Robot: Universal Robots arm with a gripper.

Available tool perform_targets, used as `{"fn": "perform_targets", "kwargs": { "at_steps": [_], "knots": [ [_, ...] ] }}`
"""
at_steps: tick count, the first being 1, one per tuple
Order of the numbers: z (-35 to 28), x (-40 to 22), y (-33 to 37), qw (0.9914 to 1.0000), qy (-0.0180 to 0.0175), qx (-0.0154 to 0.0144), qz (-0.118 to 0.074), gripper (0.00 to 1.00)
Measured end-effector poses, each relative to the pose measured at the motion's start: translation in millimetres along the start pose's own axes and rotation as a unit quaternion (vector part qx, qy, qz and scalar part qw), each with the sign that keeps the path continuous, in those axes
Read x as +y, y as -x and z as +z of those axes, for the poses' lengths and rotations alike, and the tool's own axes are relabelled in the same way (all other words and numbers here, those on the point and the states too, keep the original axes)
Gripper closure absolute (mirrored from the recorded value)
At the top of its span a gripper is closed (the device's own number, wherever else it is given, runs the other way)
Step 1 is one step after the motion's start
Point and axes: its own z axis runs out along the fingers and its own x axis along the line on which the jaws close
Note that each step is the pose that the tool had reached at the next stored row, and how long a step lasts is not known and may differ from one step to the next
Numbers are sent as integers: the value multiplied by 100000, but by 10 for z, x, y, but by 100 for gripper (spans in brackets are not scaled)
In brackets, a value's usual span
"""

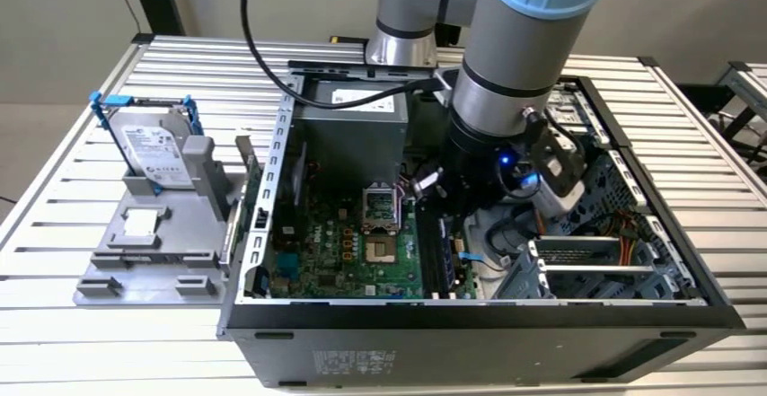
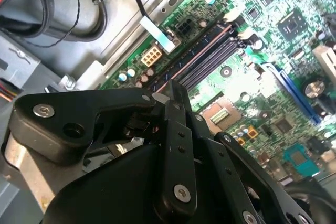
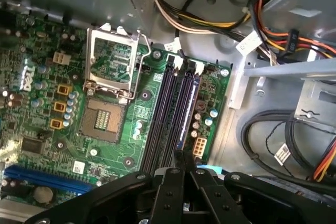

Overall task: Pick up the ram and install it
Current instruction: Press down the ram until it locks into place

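My arm reaches down into the open computer case (image 1: 480, 320). The black gripper (image 1: 434, 200) hangs over the memory slots (image 3: 165, 114) beside the processor socket. The ram (image 3: 190, 111) shows edge-on as a thin strip along the outermost slot. It runs straight out from my fingertips (image 3: 179, 157). In the second wrist view the ram (image 2: 194, 56) is a thin coppery line that leads up to the gripper (image 2: 167, 92). The fingers are shut on the ram around its middle. The grip point itself is hidden by the gripper (image 3: 179, 161) body.
A silver hard drive in a blue bracket (image 1: 154, 145) stands on a grey fixture (image 1: 150, 252) at the exterior view's left, outside the case. Inside are the open processor socket (image 3: 107, 119), coloured cable bundles (image 3: 294, 145), the power supply (image 1: 354, 100) and a drive cage (image 1: 587, 266).
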Motion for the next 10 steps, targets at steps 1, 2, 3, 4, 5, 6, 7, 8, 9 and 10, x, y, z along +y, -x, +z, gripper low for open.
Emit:
{"fn": "perform_targets", "kwargs": {
  "at_steps": [1,2,3,4,5,6,7,8,9,10],
  "knots": [
    [0,0,0,99997,17,-9,-788,100],
    [0,1,0,99987,36,-18,-1586,100],
    [1,1,0,99973,50,-23,-2310,100],
    [0,1,0,99952,65,-29,-3104,100],
    [0,1,0,99927,89,-37,-3807,100],
    [-1,0,0,99898,139,-53,-4521,100],
    [-1,1,0,99865,204,-75,-5197,100],
    [-1,1,-1,99828,257,-89,-5850,100],
    [-1,1,-1,99789,313,-109,-6481,100],
    [-1,1,-1,99742,392,-135,-7169,100]
  ]
}}
